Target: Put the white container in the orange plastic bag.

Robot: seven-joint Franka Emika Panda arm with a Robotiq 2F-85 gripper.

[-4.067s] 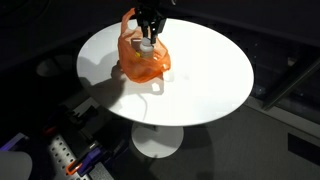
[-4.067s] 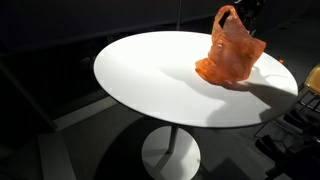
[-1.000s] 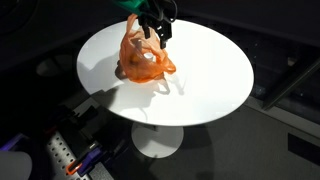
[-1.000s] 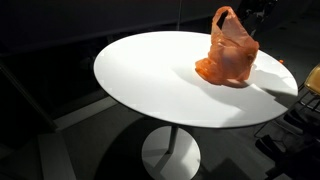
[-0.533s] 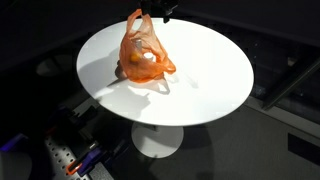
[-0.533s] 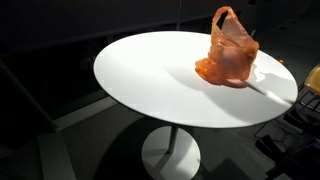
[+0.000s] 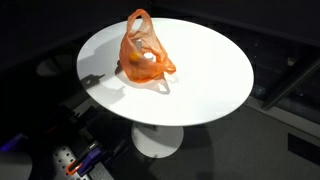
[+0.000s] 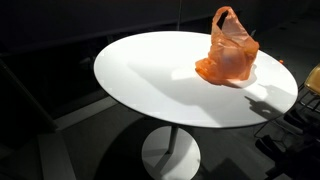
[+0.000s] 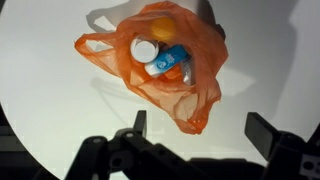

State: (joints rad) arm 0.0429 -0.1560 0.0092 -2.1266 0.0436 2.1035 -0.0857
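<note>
Apparently the job is essentially finished. Across both exterior views, the round white surface (image 7: 205, 75) carries only the orange plastic bag (image 7: 143, 52), slumped toward the upper middle of that frame; in an exterior view the bag (image 8: 232, 50) sits upper right. In the wrist view it lies open at upper centre, and the white container (image 9: 146, 48) rests inside, beside a blue-and-white item (image 9: 172, 60). Along the bottom edge, the fingers (image 9: 266, 132) are spread wide, holding nothing, clear of the bag. Nothing seems left to place.
</note>
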